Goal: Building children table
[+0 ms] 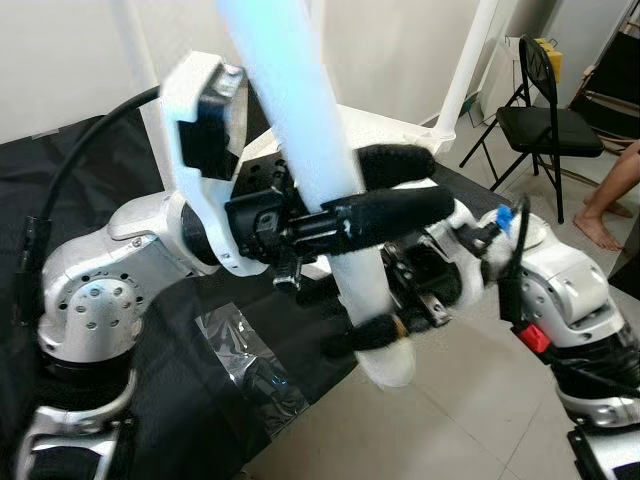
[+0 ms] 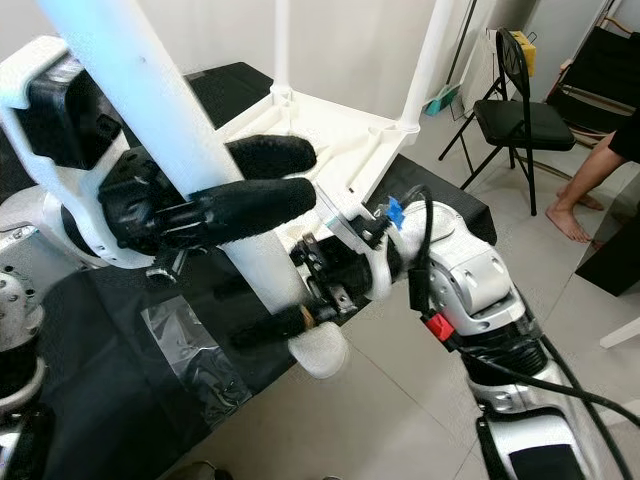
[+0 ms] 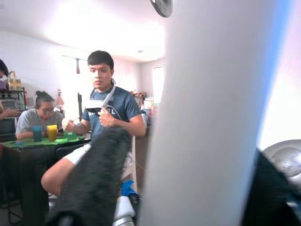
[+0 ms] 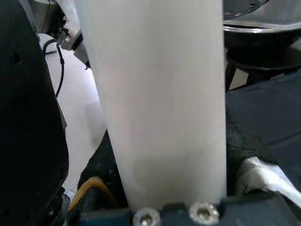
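Grip: left gripper (image 2: 262, 180) open and right gripper (image 2: 300, 318) clamped around long white plastic table leg (image 2: 150, 110) | Where: near upturned white plastic tabletop (image 2: 330, 130) | Progress: two legs appear mounted; this one unfitted.

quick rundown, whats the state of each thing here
table leg: loose, tilted, gripped by the right gripper
left gripper: jaws open around the leg, higher up
right gripper: jaws shut on the leg near its lower end
table top: upside down, other legs attached upright
folding chair: unfolded, unoccupied
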### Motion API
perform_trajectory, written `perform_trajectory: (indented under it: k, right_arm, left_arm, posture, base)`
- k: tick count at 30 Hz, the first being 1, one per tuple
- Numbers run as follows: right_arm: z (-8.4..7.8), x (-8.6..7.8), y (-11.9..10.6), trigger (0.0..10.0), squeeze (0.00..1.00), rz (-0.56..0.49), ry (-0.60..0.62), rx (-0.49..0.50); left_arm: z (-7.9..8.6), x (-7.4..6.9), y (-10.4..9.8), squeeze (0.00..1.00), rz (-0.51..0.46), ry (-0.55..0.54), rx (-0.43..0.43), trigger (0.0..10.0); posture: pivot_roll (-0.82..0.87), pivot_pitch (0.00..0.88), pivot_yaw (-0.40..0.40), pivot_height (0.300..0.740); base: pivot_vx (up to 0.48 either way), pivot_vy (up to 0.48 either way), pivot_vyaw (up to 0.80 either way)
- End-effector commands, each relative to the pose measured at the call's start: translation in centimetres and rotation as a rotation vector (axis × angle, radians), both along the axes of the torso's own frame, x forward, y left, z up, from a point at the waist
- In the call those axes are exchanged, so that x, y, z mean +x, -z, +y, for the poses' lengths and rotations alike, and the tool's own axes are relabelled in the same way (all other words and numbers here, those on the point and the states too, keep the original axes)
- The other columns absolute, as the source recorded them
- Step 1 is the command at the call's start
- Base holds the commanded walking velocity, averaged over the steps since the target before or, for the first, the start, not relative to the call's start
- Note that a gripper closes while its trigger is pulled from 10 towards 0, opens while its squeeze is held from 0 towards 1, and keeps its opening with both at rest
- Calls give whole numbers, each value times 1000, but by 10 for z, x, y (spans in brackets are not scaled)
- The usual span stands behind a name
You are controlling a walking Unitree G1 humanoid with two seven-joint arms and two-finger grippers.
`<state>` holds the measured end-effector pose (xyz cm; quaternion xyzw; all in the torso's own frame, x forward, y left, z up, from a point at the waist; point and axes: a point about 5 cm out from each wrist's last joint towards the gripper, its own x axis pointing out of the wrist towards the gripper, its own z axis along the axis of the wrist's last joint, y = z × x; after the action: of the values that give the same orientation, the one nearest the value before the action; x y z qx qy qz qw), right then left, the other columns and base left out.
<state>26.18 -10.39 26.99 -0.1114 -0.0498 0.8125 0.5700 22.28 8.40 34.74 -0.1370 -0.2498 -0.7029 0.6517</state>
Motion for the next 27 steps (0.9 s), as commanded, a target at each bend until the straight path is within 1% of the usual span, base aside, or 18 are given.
perform_trajectory:
  k: [1, 7, 11, 12, 13, 14, 16, 17, 19, 20, 21, 22, 23, 24, 26, 27]
  right_arm:
    - [-1, -1, -2, 0, 0, -39, 17, 11]
    - [-1, 0, -1, 0, 0, -50, 46, 11]
    - [-2, 12, 1, 0, 0, -104, 182, 1]
    - [-2, 12, 1, 0, 0, -104, 182, 1]
    - [-1, 18, 2, 0, 0, -136, 246, 4]
    - [-1, 22, 3, 0, 0, -164, 293, 6]
    - [-1, 22, 3, 0, 0, -164, 293, 6]
    - [-1, 25, 3, 0, 0, -184, 323, 7]
    - [1, 45, -2, 0, 0, -226, 523, 86]
    - [2, 51, -4, 0, 0, -230, 594, 120]
    - [2, 51, -4, 0, 0, -230, 594, 120]
    - [2, 56, -5, 0, 0, -231, 662, 156]
    - [2, 56, -5, 0, 0, -231, 662, 156]
    - [1, 58, -5, 0, 0, -229, 697, 177]
    - [2, 62, -7, 0, 0, -230, 767, 238]
    - [2, 64, -7, 0, 0, -230, 792, 259]
  left_arm:
    - [6, 4, -3, 1000, 5, -27, -25, 10000]
    - [12, 7, -6, 1000, 10, -65, -59, 10000]
    - [36, 15, -16, 1000, 16, -164, -155, 10000]
    - [36, 15, -16, 1000, 16, -164, -155, 10000]
    - [43, 19, -19, 1000, 15, -219, -179, 10000]
    - [47, 21, -19, 1000, 19, -246, -193, 10000]
    - [47, 21, -19, 1000, 19, -246, -193, 10000]
    - [49, 23, -20, 1000, 22, -263, -202, 10000]
    - [61, 34, -20, 1000, 48, -383, -248, 10000]
    - [66, 38, -20, 1000, 57, -434, -265, 10000]
    - [66, 38, -20, 1000, 57, -434, -265, 10000]
    - [73, 43, -18, 1000, 75, -494, -286, 10000]
    - [73, 43, -18, 1000, 75, -494, -286, 10000]
    - [77, 46, -17, 1000, 86, -533, -299, 10000]
    - [91, 56, -12, 1000, 125, -665, -329, 10000]
    - [95, 59, -10, 1000, 137, -702, -339, 10000]
  posture:
    - [-14, 66, -60, 740]
    - [-15, 66, -60, 740]
    - [-16, 69, -59, 740]
    - [-16, 69, -59, 740]
    - [-18, 68, -58, 740]
    - [-19, 68, -58, 740]
    - [-19, 68, -58, 740]
    - [-19, 68, -58, 740]
    - [-23, 66, -58, 740]
    - [-24, 66, -59, 740]
    - [-24, 66, -59, 740]
    - [-24, 67, -56, 740]
    - [-24, 67, -56, 740]
    - [-24, 67, -56, 740]
    - [-25, 66, -59, 740]
    - [-25, 66, -59, 740]
  base:
    - [0, 0, 0]
    - [0, 0, 0]
    - [0, 0, 0]
    - [0, 0, 0]
    - [0, 0, 0]
    - [0, 0, 0]
    - [0, 0, 0]
    - [0, 0, 0]
    - [0, 0, 0]
    - [0, 0, 0]
    - [0, 0, 0]
    - [0, 0, 0]
    - [0, 0, 0]
    - [0, 0, 0]
    - [0, 0, 0]
    - [0, 0, 0]
